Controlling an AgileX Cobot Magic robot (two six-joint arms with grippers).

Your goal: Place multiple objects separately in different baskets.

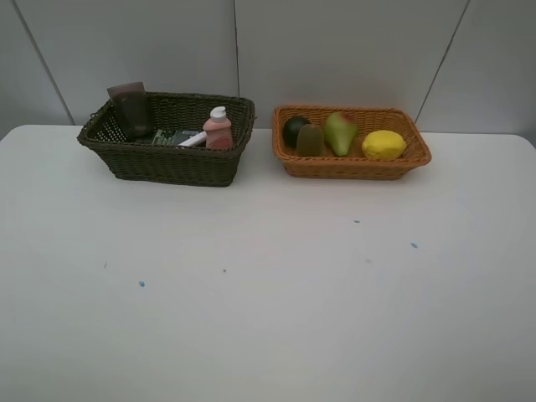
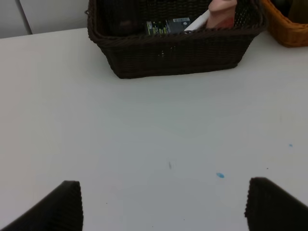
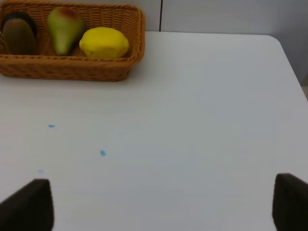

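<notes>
A: Report sorting status.

B: Judged complete, as far as the views show. The dark basket (image 1: 167,159) holds the mauve cup (image 1: 130,109), the black-and-green pack (image 1: 172,137) lying flat, the marker (image 1: 193,140) and the pink bottle (image 1: 219,129). The orange basket (image 1: 352,163) holds the mangosteen (image 1: 294,130), kiwi (image 1: 311,140), pear (image 1: 339,132) and lemon (image 1: 383,145). No task item lies loose on the table (image 1: 268,293).

A: Gripper condition?

B: Left gripper (image 2: 163,202): jaws spread wide, nothing between them, only bare table with small blue specks. Right gripper (image 3: 163,202): jaws fully spread, nothing held.

A: Item positions relative to the jaws?

B: The dark basket stands well ahead of the left jaws, roughly in line with the gap. The orange basket stands well ahead of the right jaws, offset toward the left-arm side; the lemon is its item nearest the jaw line.

A: Work remaining?

B: None evident. Household items and fruit are separated, one group per basket.
</notes>
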